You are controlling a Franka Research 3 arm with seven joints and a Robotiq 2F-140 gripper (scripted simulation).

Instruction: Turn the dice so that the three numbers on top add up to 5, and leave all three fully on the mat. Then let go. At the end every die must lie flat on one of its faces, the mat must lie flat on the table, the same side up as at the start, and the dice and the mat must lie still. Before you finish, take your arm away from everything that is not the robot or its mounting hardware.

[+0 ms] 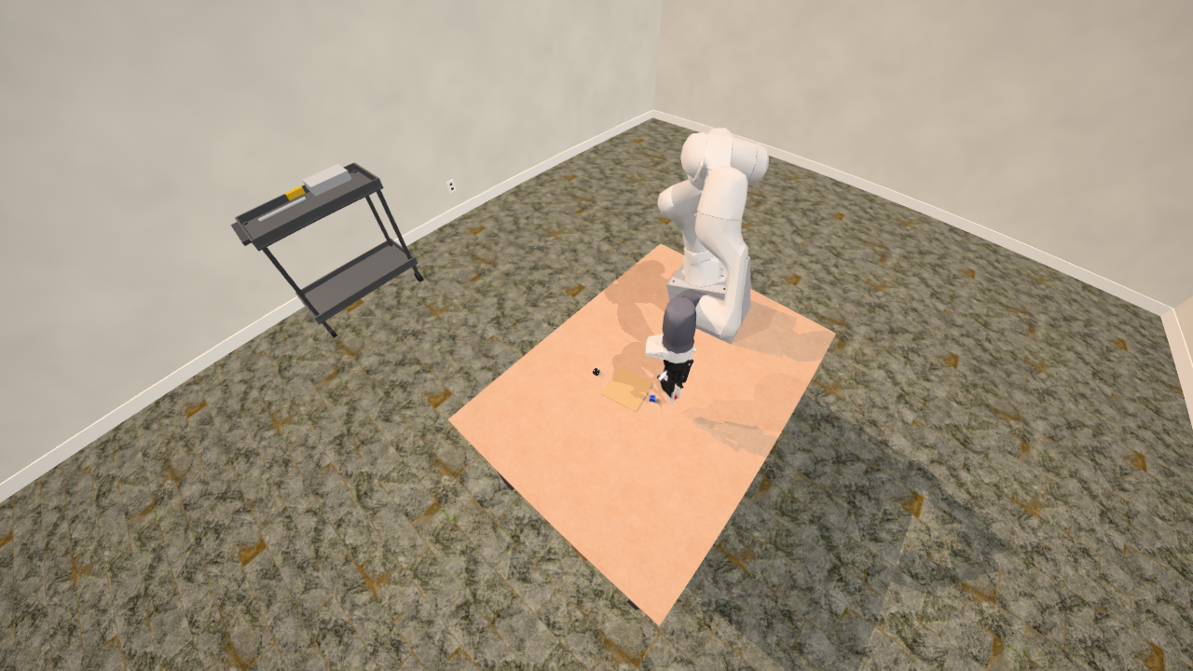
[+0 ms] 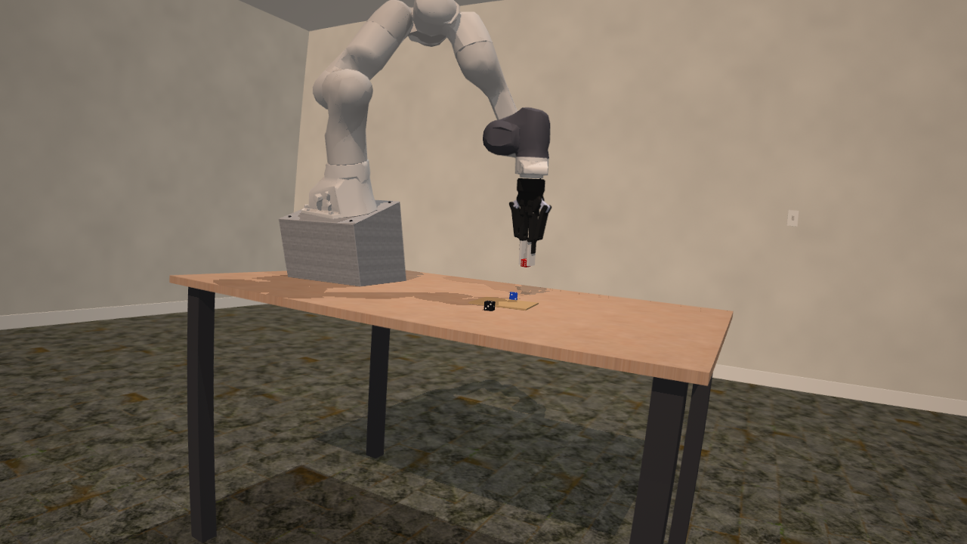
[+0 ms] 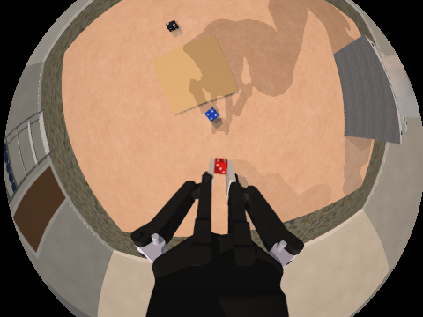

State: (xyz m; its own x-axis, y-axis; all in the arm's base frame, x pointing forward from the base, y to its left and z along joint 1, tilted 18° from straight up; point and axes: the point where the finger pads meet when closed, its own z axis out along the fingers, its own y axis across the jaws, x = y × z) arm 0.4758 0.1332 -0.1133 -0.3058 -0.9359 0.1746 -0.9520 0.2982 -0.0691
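My gripper (image 3: 220,166) is shut on a red die (image 3: 221,165) and holds it well above the table, as the side view shows (image 2: 523,262). A tan mat (image 3: 196,74) lies flat on the table. A blue die (image 3: 213,115) rests on the table just off the middle of the mat's near edge. A black die (image 3: 172,26) lies on the bare table beyond the mat's far edge, off the mat. In the side view the blue die (image 2: 513,295) and the black die (image 2: 489,305) sit by the mat (image 2: 519,304).
The grey robot base block (image 2: 343,245) stands at the back of the table. A dark cart (image 1: 329,241) stands on the floor by the wall, far from the table.
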